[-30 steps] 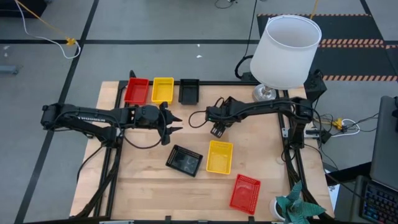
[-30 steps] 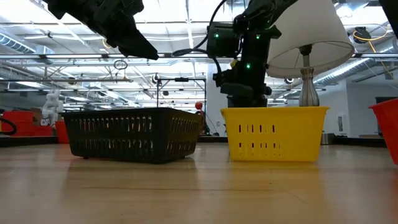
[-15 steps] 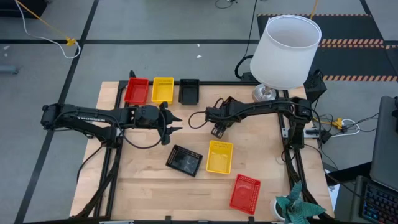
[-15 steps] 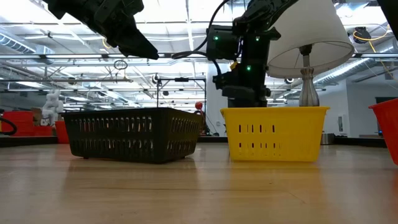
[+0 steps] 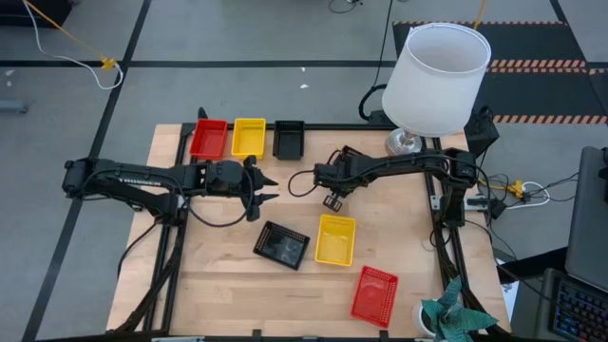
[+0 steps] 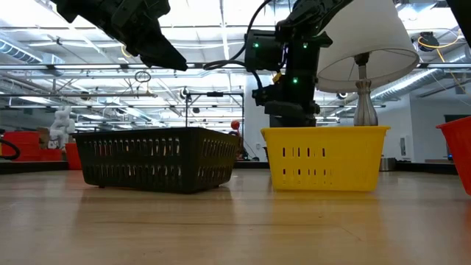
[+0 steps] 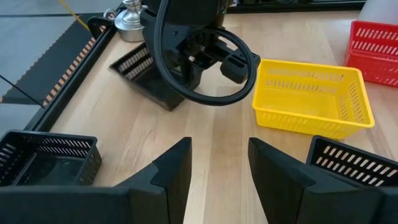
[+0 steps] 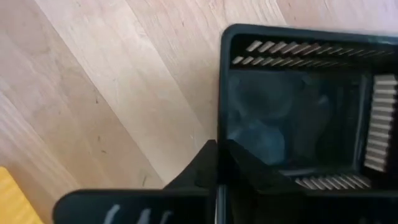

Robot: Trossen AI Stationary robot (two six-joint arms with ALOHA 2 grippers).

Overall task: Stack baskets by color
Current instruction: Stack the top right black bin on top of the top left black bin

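High view shows the right gripper [image 5: 332, 200], jaws clenched empty, just beyond the light, stiff yellow mesh plastic basket [image 5: 334, 239], best pinched by its thin rim.

Three baskets [image 5: 248, 138] sit side by side in a row along the table's [image 5: 228, 285] far edge. Three more baskets [image 5: 334, 239] lie scattered on the near half, trailing toward the right front corner. A lamp [image 5: 435, 78] stands at the far right corner.
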